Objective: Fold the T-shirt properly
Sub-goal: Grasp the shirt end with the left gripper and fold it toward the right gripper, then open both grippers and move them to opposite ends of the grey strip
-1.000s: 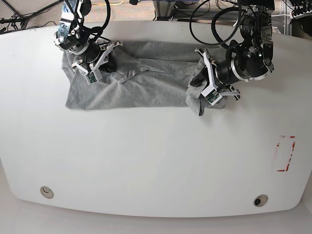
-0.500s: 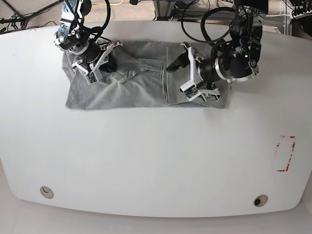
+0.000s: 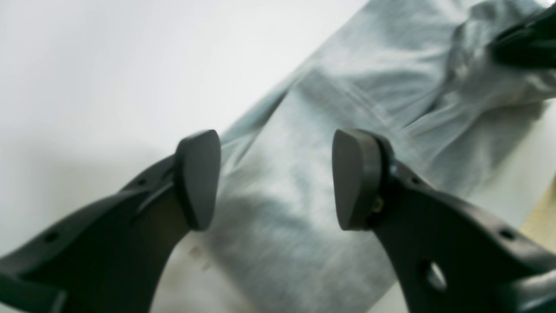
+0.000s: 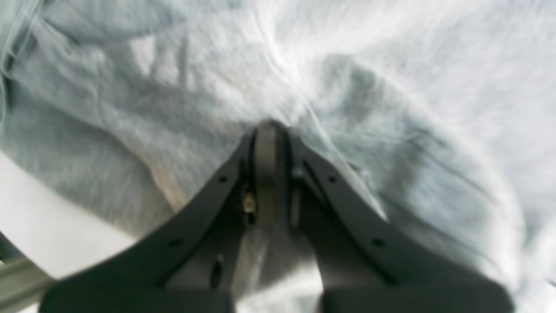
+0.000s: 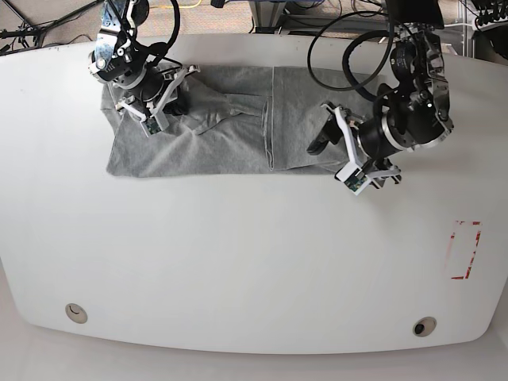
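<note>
Shirt lettering wasn't visible. T-shirt [image 5: 238, 127] lay across upper centre of table [image 5: 238, 262]. Left gripper [image 3: 273, 178] spread, empty, above its right end; right gripper [image 4: 269, 130] pinched cloth upper left.

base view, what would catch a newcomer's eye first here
The grey T-shirt lies spread in a wide band across the far part of the white table, with a folded edge running down its middle. The right gripper sits at the shirt's end on the view's left, jaws shut on the cloth, while the left gripper hangs at the other end with jaws open and empty. A red marking shows near the table's right edge.
</note>
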Controlling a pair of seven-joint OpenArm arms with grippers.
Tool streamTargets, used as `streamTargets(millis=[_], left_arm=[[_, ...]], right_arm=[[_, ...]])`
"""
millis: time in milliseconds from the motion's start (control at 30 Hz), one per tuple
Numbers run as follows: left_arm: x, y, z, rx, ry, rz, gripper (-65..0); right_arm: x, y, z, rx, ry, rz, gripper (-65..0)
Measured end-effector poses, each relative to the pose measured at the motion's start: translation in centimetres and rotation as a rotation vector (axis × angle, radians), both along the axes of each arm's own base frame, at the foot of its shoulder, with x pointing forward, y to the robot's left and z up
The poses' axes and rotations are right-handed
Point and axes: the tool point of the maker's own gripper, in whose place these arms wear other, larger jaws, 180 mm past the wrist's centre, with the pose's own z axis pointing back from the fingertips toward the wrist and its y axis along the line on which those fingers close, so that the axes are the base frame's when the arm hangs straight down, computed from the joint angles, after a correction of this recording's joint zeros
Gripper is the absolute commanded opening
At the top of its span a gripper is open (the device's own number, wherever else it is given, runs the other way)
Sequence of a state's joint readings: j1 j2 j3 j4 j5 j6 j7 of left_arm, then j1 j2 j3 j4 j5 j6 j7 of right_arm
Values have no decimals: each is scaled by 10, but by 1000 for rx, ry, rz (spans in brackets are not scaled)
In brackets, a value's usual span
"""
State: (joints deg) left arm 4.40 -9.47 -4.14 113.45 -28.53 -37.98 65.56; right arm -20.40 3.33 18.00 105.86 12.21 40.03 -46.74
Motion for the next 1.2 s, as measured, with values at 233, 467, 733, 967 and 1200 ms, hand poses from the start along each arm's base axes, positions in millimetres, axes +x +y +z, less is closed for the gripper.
streamTargets(millis=[233,467,733,967,1200], left_arm=[[-4,33,-7,25,7,57,-539],[-18,49,-52,33,115,97,-622],[-33,62,-86,58,201,130,-622],[-37,65,-96,58,231,141,-622],[-37,65,-96,54,231,144,-622]], right_arm=[[30,-5,45,-95,-93,21,-606],[51,-50,64,-97,-116,-181,-333],[39,-117,79,-5,-101,-428,-82],[35,-155,72,72,-65,-493,-116],[26,-171,40,191,23,-529,-146]])
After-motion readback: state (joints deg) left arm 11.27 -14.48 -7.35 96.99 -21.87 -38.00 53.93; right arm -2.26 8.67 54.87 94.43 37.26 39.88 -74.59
